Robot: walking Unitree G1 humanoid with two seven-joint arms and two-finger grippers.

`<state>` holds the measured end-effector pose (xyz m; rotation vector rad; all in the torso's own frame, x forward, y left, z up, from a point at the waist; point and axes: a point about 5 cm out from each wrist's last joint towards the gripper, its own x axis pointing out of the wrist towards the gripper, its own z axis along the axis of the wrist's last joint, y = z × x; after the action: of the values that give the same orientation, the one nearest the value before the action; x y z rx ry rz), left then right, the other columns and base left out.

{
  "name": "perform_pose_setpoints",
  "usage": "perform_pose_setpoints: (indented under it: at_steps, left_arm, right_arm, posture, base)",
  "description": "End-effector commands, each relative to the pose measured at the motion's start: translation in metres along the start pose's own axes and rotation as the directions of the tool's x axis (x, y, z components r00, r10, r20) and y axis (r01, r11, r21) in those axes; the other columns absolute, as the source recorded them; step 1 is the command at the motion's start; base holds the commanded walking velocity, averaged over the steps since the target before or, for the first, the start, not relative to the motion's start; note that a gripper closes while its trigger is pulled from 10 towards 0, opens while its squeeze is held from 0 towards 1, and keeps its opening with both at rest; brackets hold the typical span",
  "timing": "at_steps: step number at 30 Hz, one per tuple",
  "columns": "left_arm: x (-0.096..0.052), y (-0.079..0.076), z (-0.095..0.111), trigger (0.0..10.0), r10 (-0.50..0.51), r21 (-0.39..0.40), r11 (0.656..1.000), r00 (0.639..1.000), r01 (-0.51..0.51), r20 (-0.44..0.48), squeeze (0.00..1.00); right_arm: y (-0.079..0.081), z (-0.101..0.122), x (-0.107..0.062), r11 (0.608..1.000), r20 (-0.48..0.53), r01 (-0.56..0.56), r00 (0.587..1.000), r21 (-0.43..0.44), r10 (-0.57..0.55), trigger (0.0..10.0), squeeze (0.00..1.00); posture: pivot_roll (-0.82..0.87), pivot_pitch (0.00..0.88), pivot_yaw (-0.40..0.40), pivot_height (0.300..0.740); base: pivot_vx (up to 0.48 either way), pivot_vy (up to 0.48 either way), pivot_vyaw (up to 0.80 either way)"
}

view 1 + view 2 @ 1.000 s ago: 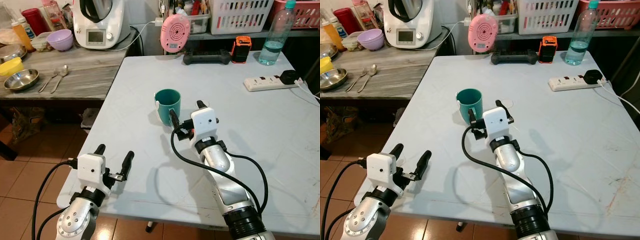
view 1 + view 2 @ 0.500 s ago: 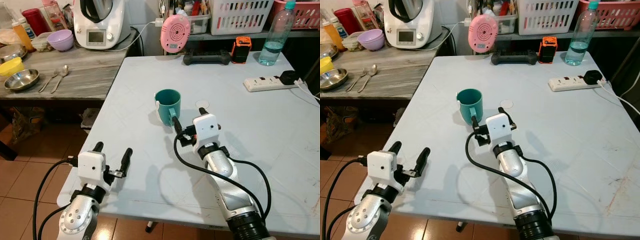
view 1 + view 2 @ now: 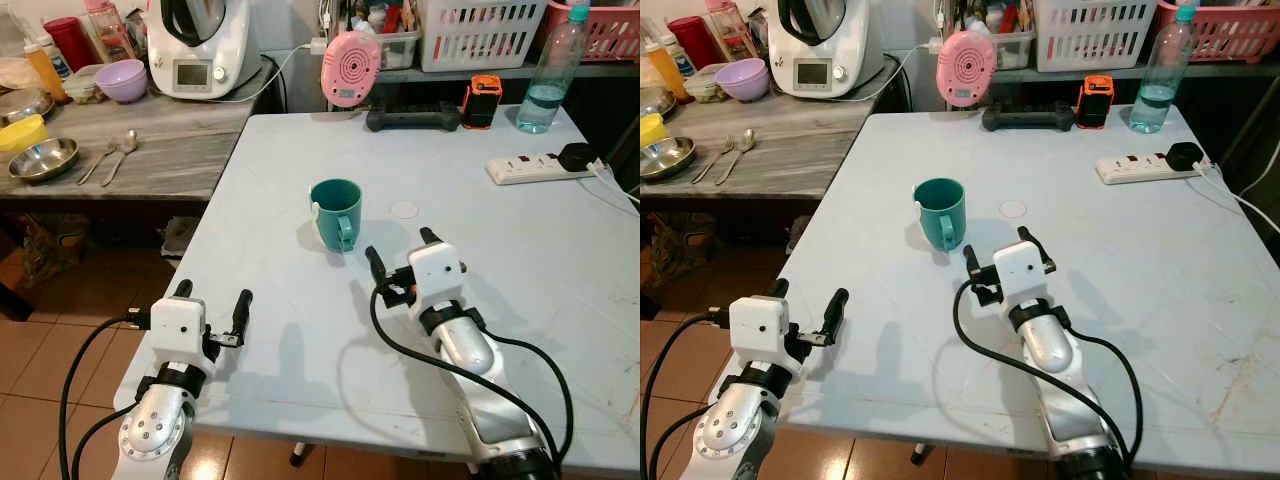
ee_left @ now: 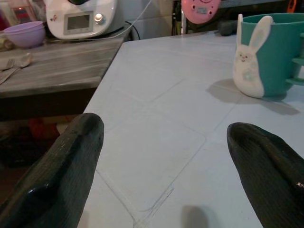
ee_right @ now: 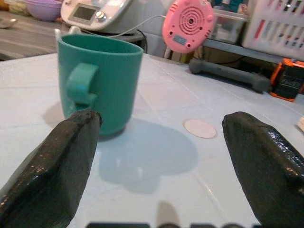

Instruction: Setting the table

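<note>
A teal mug with a white rabbit figure on its side stands upright in the middle of the pale blue table, handle toward me. My right gripper hovers open just in front of and to the right of the mug, a short gap away, holding nothing. In the right wrist view the mug stands ahead beyond one fingertip. My left gripper is open over the table's near left edge, empty. The left wrist view shows the mug far ahead.
A small white disc lies right of the mug. A power strip, water bottle, pink speaker and orange device line the far side. The wooden counter on the left holds bowls, cutlery and an appliance.
My right gripper has drawn back toward me and to the right. The mug stays standing. My left gripper has drifted slightly left and farther from me.
</note>
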<state>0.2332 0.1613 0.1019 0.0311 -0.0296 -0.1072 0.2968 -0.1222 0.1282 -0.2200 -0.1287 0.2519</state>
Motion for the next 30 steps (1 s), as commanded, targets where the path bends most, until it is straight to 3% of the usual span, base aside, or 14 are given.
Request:
perform_pose_setpoints:
  at_steps: [1,4,13,14,15,26,27,28,30]
  left_arm:
    - [0.0,0.006,-0.003,10.0,0.038,0.023,0.999,0.999,-0.037,-0.013,0.0]
    - [0.0,0.009,-0.006,10.0,0.078,0.037,0.996,0.996,-0.076,-0.038,0.0]
    - [0.004,0.005,-0.004,10.0,0.058,0.041,0.998,0.998,-0.056,-0.027,0.0]
    - [0.005,0.004,-0.004,10.0,0.056,0.04,0.998,0.998,-0.055,-0.026,0.0]
    - [0.005,0.003,-0.003,10.0,0.054,0.04,0.998,0.998,-0.053,-0.024,0.0]
    - [0.003,0.005,-0.003,10.0,0.063,0.042,0.997,0.998,-0.062,-0.027,0.0]
    - [0.003,0.005,-0.003,10.0,0.063,0.042,0.997,0.998,-0.061,-0.027,0.0]
    - [0.003,0.005,-0.003,10.0,0.062,0.043,0.997,0.998,-0.061,-0.027,0.0]
    - [0.003,0.005,-0.003,10.0,0.063,0.044,0.997,0.998,-0.062,-0.027,0.0]
  right_arm:
    - [-0.001,0.008,-0.002,1.0,0.027,0.007,1.0,0.001,-0.007,10.0,0.0]
    - [-0.001,0.013,-0.002,1.0,0.046,-0.001,0.999,0.001,0.001,10.0,0.0]
    - [0.002,0.015,0.002,1.0,0.045,0.007,0.999,-0.008,-0.007,10.0,0.0]
    - [0.006,0.019,0.005,1.0,0.069,-0.017,0.997,0.006,0.017,8.9,0.0]
    - [0.009,0.024,0.007,1.0,0.089,-0.025,0.996,0.008,0.025,0.0,0.0]
    - [0.013,0.023,0.008,0.999,0.086,-0.036,0.996,0.012,0.035,0.0,0.0]
    - [0.013,0.023,0.008,0.999,0.081,-0.036,0.996,0.01,0.035,1.6,0.0]
    - [0.012,0.022,0.009,0.999,0.065,-0.029,0.997,0.012,0.028,10.0,0.0]
    - [0.012,0.022,0.01,1.0,0.061,-0.022,0.998,0.016,0.021,10.0,0.0]
  posture:
    - [-0.22,0.05,0.096,0.74]
    - [-0.22,0.049,0.098,0.74]
    - [-0.23,0.044,0.1,0.74]
    - [-0.23,0.044,0.1,0.74]
    - [-0.23,0.044,0.1,0.74]
    - [-0.21,0.042,0.098,0.74]
    - [-0.21,0.042,0.098,0.74]
    - [-0.21,0.041,0.097,0.74]
    - [-0.21,0.041,0.097,0.74]
  base:
    - [0.0,0.0,0.0]
    - [0.0,0.0,0.0]
    - [0.0,0.0,0.0]
    - [0.0,0.0,0.0]
    - [0.0,0.0,0.0]
    - [0.0,0.0,0.0]
    - [0.0,0.0,0.0]
    - [0.0,0.0,0.0]
    - [0.0,0.0,0.0]
